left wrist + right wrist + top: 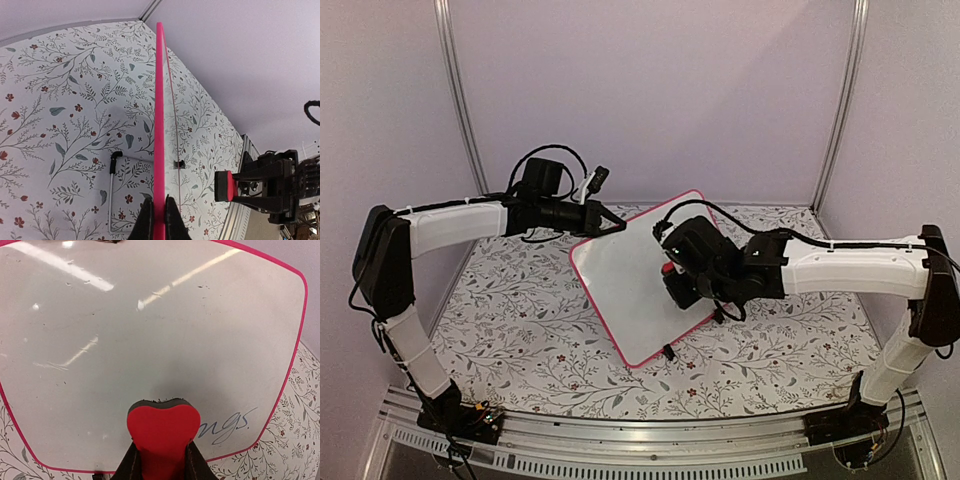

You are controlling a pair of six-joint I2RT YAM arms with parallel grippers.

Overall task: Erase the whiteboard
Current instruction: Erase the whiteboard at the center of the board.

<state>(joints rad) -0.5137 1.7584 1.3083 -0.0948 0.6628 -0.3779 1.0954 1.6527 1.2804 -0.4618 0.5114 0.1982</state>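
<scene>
The whiteboard (640, 285) stands tilted on the floral surface (520, 310), its lower edge down near a small black clip foot (669, 352) and its upper corner raised toward the back wall. The left tool (159, 220) is clamped together on the board's pink rim, which the left wrist view shows edge-on running up between the two fingers, so this arm is steadying the board. The right tool (162, 460) is closed on a red heart-shaped eraser (162, 427), dark felt side facing the white face.

Most of the face looks wiped, with only faint specks and glare streaks. The one piece of writing (227, 427) to be seen is a few cursive letters ending in an "s", low on the board near its bottom right corner in the right wrist view, just beside the eraser.

The step in hand looks like the wiping itself, and it seems close to done. In the left wrist view a strip of patterned surface shows between the eraser and the board, so the felt appears to sit just off the face rather than pressed on it, though contact cannot be ruled out from the right wrist view.

The next move likely calls for shifting the eraser sideways over those letters, pressing the felt flat and rubbing across them, while the left grip holds firm so the board does not swing or slide under the push
</scene>
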